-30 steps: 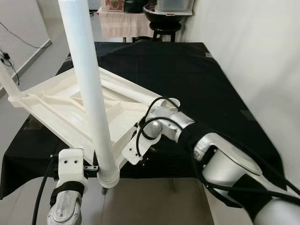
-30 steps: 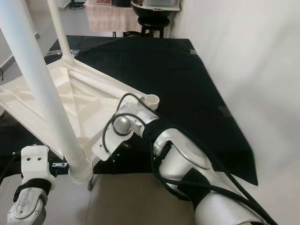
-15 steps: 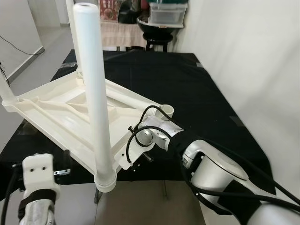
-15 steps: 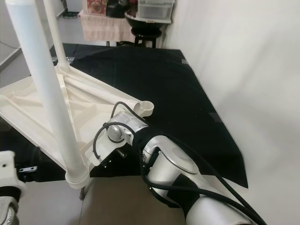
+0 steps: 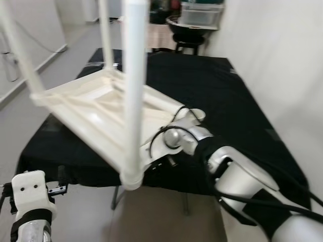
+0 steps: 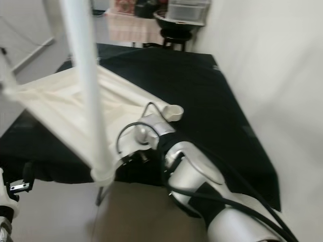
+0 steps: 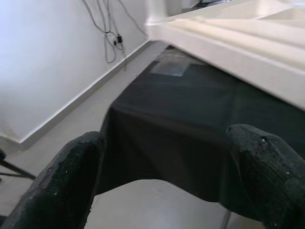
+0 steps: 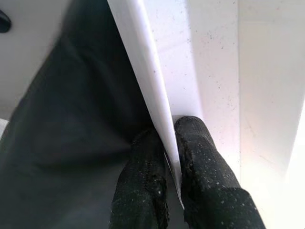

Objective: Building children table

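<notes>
table top (image 5: 96,108): cream plastic, smooth, kinda satin with a few dark specks
table leg (image 5: 133,91): white plastic tube, slightly glossy
cloth (image 5: 222,96): black fabric, totally matt
right gripper (image 8: 174,143) fingers (image 8: 200,157): black rubbery stuff, rough and pebbly
right arm (image 5: 242,176): silver metal look, shiny
floor (image 5: 161,217): smooth, dull beige

Room: white wall (image 5: 272,60) at right, grey floor (image 5: 55,63), black-draped table (image 5: 222,96), dark stool (image 5: 187,38) behind, cables (image 7: 110,33) on wall.

One white children's table (image 5: 96,108) up on the black tabletop (image 5: 227,96), three legs (image 5: 133,85) fitted, one stool (image 5: 189,30) at twelve o'clock.
</notes>
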Tool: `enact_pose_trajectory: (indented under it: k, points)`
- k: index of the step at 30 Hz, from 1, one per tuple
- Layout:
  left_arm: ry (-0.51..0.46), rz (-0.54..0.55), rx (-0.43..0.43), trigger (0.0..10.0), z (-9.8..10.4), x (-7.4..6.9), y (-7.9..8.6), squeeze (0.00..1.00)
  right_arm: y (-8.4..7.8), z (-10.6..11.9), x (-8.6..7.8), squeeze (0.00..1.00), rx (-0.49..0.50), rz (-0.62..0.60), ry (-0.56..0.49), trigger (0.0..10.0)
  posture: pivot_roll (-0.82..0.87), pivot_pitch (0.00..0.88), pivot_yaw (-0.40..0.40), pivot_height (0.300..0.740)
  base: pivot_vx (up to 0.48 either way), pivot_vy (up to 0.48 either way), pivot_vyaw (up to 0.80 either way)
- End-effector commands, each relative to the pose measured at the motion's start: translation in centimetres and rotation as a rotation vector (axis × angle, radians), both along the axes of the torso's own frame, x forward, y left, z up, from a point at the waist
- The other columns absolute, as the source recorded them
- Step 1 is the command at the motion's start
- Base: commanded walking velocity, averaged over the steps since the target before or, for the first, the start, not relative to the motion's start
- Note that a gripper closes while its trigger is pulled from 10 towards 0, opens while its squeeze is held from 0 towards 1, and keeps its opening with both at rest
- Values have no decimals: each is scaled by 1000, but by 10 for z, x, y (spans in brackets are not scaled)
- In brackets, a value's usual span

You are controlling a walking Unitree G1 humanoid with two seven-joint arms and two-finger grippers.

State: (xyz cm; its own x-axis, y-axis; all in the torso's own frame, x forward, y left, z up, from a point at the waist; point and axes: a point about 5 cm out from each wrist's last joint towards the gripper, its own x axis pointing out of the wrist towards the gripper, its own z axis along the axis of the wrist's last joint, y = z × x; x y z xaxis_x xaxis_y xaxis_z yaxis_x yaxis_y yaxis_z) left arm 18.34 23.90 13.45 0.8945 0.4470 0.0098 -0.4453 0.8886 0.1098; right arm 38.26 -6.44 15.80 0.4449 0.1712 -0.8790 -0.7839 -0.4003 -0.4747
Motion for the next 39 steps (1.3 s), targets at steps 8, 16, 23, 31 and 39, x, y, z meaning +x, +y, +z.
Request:
enact_pose_trajectory:
  k: [8, 16, 23, 31, 39]
  points:
    - [5, -26, -17, 10000, 0, 2, -7, 0, -18, 9, 5, 0, 48, -74, 31, 0, 60, 79, -93, 740, 0, 0, 0]
    - [4, -31, -12, 10000, 0, 3, -8, 0, 33, 10, -36, 0, 257, 216, 386, 0, 63, 74, -93, 740, 0, 0, 0]
    - [5, -45, -1, 10000, 1, 4, -10, 0, 48, 12, -43, 0, 333, 240, 412, 0, 68, 73, -93, 740, 0, 0, 0]
    - [5, -52, 0, 10000, 1, 5, -12, 0, 82, 6, -27, 0, 538, -45, 198, 0, 66, 76, -92, 740, 0, 0, 0]
    - [5, -58, 9, 10000, 1, 6, -13, 0, 95, 15, -24, 0, 674, -179, 126, 0, 73, 76, -93, 740, 0, 0, 0]
